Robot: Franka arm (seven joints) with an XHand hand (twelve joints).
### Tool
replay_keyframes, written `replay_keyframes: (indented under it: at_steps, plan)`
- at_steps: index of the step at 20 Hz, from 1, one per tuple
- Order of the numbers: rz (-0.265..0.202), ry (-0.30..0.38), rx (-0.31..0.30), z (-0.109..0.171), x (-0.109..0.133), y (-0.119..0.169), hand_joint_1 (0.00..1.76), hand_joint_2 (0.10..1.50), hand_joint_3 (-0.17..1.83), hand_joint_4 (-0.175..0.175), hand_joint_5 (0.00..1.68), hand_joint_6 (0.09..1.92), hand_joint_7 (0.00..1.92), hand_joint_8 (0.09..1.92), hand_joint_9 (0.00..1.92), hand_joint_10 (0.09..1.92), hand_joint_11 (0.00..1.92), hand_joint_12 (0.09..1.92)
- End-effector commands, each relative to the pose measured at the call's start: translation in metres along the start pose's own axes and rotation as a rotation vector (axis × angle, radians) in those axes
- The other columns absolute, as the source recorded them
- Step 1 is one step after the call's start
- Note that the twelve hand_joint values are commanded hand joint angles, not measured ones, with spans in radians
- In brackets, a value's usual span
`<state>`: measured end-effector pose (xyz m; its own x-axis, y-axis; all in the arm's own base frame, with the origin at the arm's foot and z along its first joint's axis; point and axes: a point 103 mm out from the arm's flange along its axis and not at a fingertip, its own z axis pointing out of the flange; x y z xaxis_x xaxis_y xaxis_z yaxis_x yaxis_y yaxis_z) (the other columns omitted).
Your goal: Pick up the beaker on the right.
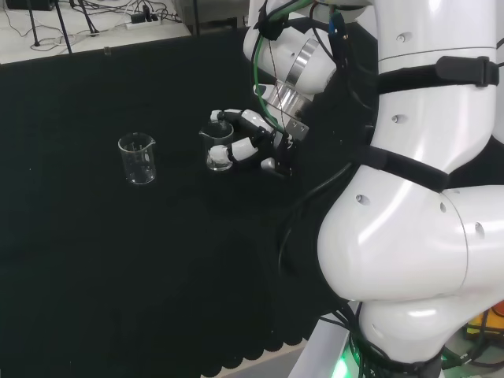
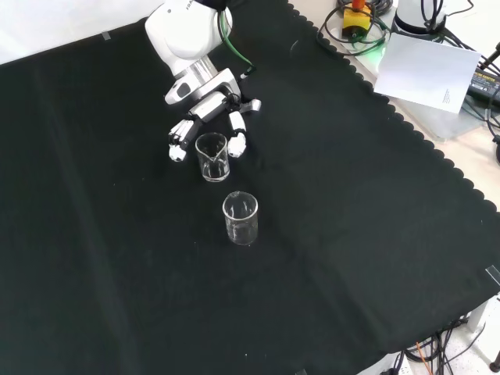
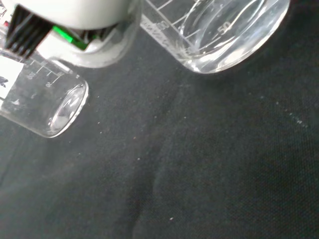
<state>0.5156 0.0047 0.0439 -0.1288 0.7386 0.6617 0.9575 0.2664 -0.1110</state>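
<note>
Robot hand sits low on the black tabletop, fingers spread wide on both sides of the near glass beaker, not clearly gripping. Second glass beaker stands upright, well apart beyond the fingertips.

Near beaker: rim cut off by the wrist view's edge. Second beaker: upper part cut off by the wrist view's left edge. Contents of either: cannot tell.
</note>
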Motion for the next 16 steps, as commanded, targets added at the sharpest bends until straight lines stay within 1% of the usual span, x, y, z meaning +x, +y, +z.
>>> replay_keyframes:
  at_steps: [1,5,9,12,16]
  plan:
    - [-0.022,0.007,0.002,0.001,0.004,0.000,0.85,0.48,0.64,-0.002,0.35,0.09,0.20,0.51,0.30,0.57,0.00,1.17]
    - [-0.031,0.019,0.002,0.003,0.008,0.000,0.81,0.49,0.60,-0.001,0.36,0.09,0.21,0.50,0.31,0.56,0.00,1.17]
    - [-0.027,0.027,-0.003,0.006,0.010,0.000,0.79,0.49,0.58,-0.001,0.37,0.09,0.21,0.50,0.31,0.55,0.00,1.17]
    - [-0.017,0.054,-0.016,0.010,0.010,0.000,0.78,0.49,0.57,-0.002,0.38,0.09,0.21,0.50,0.31,0.55,0.00,1.18]
    - [-0.005,0.055,-0.048,0.011,0.011,0.001,0.78,0.50,0.55,-0.001,0.40,0.09,0.23,0.51,0.32,0.55,0.00,1.19]
